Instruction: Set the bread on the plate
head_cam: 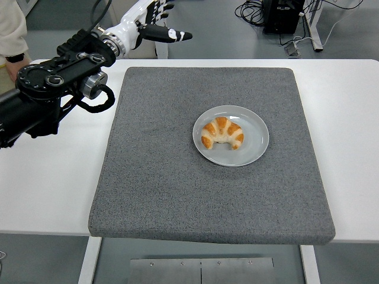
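A: Where the croissant (222,134) sits, is it near the hand?

B: No. It lies on the grey plate (253,149), well apart from the left hand (148,22), lower and to the right of it.

A: What is the hand doing?

B: It hovers beyond the far-left corner of the grey mat (154,177) on the white counter (53,177), white fingers (170,35) spread, empty.

A: Anyone else?

B: A person's sleeve (13,29) shows left of the hand.
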`<state>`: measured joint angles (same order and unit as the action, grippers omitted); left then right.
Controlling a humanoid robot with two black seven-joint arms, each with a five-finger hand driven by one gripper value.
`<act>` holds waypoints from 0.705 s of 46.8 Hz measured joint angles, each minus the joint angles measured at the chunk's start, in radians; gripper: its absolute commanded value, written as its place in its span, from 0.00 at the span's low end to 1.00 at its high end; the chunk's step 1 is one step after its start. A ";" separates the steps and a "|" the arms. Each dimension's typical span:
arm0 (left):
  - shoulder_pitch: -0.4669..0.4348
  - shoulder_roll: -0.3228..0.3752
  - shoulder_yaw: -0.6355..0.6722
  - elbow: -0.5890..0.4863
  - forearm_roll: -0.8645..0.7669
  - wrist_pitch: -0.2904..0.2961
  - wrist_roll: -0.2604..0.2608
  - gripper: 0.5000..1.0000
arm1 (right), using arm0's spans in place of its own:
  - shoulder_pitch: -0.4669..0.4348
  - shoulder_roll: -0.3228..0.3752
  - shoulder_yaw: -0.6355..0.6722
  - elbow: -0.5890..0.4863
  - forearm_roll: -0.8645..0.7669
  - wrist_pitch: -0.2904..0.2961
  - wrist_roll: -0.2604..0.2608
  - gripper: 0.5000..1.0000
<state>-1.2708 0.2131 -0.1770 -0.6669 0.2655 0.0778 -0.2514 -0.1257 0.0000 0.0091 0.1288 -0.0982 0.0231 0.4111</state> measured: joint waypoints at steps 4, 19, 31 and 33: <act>0.027 0.002 -0.077 0.056 -0.009 -0.017 0.006 0.94 | 0.000 0.000 0.000 0.000 0.000 0.000 0.000 1.00; 0.143 -0.025 -0.314 0.167 -0.062 -0.152 0.055 0.95 | 0.000 0.000 0.000 0.000 0.000 0.000 0.000 1.00; 0.224 -0.028 -0.410 0.206 -0.153 -0.223 0.076 0.95 | 0.000 0.000 0.000 0.000 0.000 0.000 0.000 1.00; 0.226 -0.025 -0.422 0.244 -0.164 -0.251 0.079 0.95 | 0.000 0.000 0.000 0.000 0.000 0.000 0.000 1.00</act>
<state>-1.0444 0.1879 -0.5990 -0.4230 0.1016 -0.1730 -0.1726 -0.1257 0.0000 0.0093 0.1288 -0.0982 0.0233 0.4113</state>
